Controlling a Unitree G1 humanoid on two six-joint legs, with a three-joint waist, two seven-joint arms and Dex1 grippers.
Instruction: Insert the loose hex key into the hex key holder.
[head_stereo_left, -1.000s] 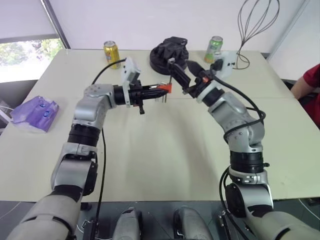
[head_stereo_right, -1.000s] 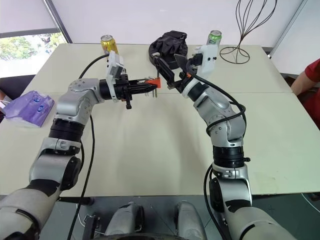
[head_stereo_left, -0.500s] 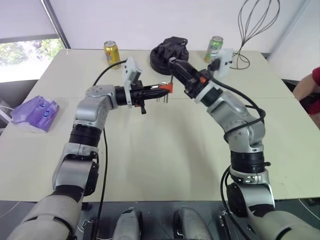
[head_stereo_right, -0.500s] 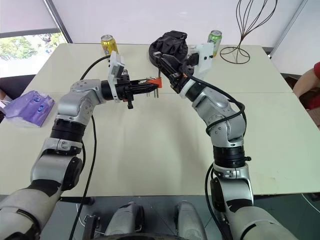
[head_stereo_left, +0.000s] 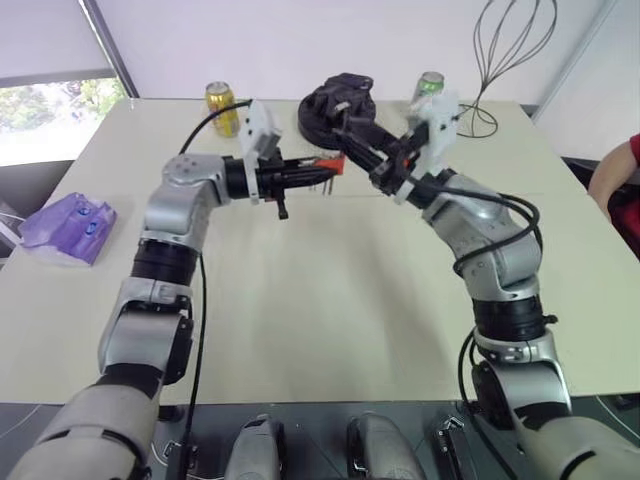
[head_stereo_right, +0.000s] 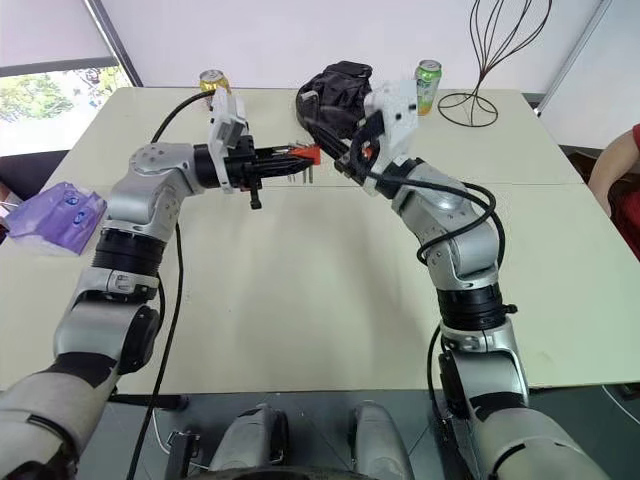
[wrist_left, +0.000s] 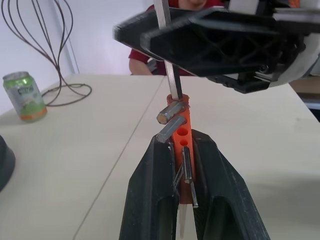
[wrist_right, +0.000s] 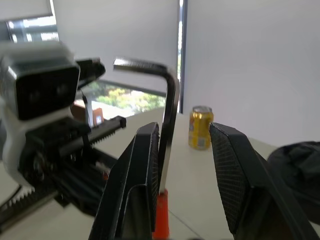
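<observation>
My left gripper (head_stereo_left: 318, 168) is shut on the red-orange hex key holder (wrist_left: 182, 130) and carries it level above the table's far middle. Short grey keys stick out of the block. The loose hex key (wrist_right: 169, 125) stands upright with its lower end in the top of the holder (wrist_right: 161, 215) and its bent end up. My right gripper (wrist_right: 182, 127) reaches in from the right around the key's shaft. Its fingers are partly apart: the shaft lies against one finger (wrist_right: 145, 165), with a gap to the other.
Behind the grippers a black bundle (head_stereo_left: 335, 105) sits on the beige table (head_stereo_left: 320, 300), with a yellow can (head_stereo_left: 222, 105), a green can (head_stereo_left: 430, 85) and a wire stand (head_stereo_left: 510, 50). A purple bag (head_stereo_left: 70, 225) lies far left. A person's red sleeve (head_stereo_left: 622, 170) shows at the right edge.
The right gripper's fingers, wide apart a second ago, have narrowed around the key, and its wrist has rolled. The left gripper still holds the holder.
</observation>
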